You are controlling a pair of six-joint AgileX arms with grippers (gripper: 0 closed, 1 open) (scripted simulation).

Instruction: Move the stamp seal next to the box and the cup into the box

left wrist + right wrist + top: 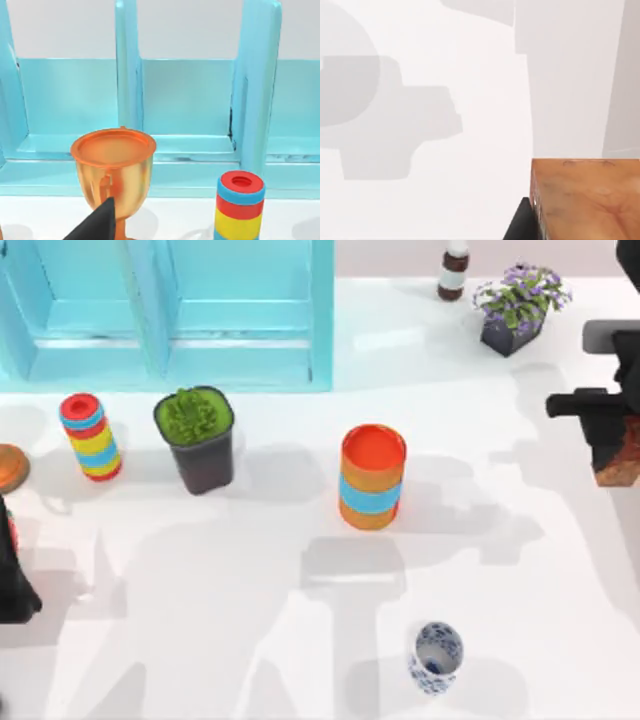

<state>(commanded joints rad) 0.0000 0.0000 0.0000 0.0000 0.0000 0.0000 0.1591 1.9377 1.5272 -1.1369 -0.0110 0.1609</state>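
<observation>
At the right edge of the table my right gripper sits over the stamp seal, a small reddish-brown mottled rectangular block; in the right wrist view the seal lies close under the camera with a dark finger against its side, so I judge the pincer pinching the block, though the far finger is hidden. The step in hand looks like the first half of the task: carrying the seal toward the box, a light-blue open box with upright dividers that lies well away from this pincer, at the far left. The cup, a small white porcelain cup with a blue painted pattern, stands on the table nearer than the pincer and to its left, well apart from it, untouched and not yet in the box. Between pincer and box stands a tall orange cylinder with a blue band. The next move calls for travel leftward, clear of that cylinder, and a setting-down just beside the box wall. My left gripper is parked at the left edge; I cannot tell its state.
</observation>
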